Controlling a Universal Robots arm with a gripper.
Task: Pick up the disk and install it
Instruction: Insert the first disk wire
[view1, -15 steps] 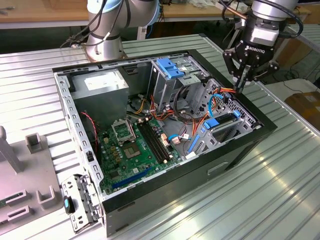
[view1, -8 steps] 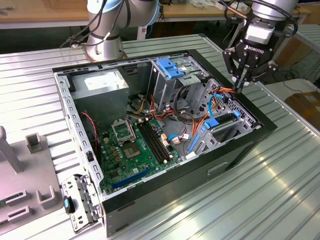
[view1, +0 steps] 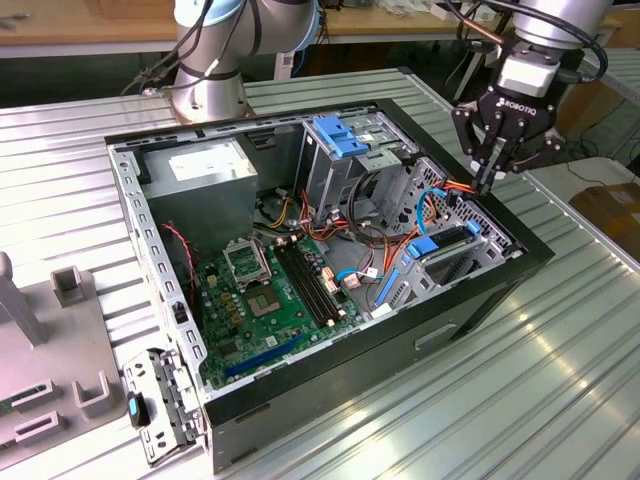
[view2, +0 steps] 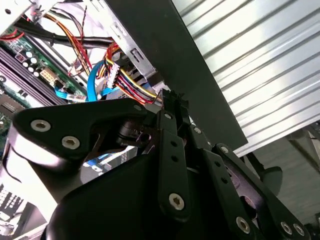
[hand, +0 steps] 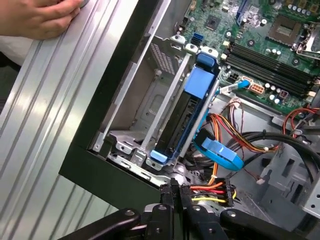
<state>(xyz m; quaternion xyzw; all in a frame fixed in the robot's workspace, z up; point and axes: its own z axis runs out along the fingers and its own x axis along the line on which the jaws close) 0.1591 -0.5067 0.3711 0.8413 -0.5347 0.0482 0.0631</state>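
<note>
Pincer (hand: 175, 187) clenched on the red-yellow wire connector (hand: 221, 193). Disk (hand: 182, 125) sits just beyond the tip, on edge in the drive cage (hand: 155, 95), blue rails showing; motherboard (hand: 260, 45) farther out.

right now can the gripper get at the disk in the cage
Probably yes, once it lets go of the wire connector: the disk sits uncovered in its cage, and the shut gripper hangs beside it over the cables.
</note>
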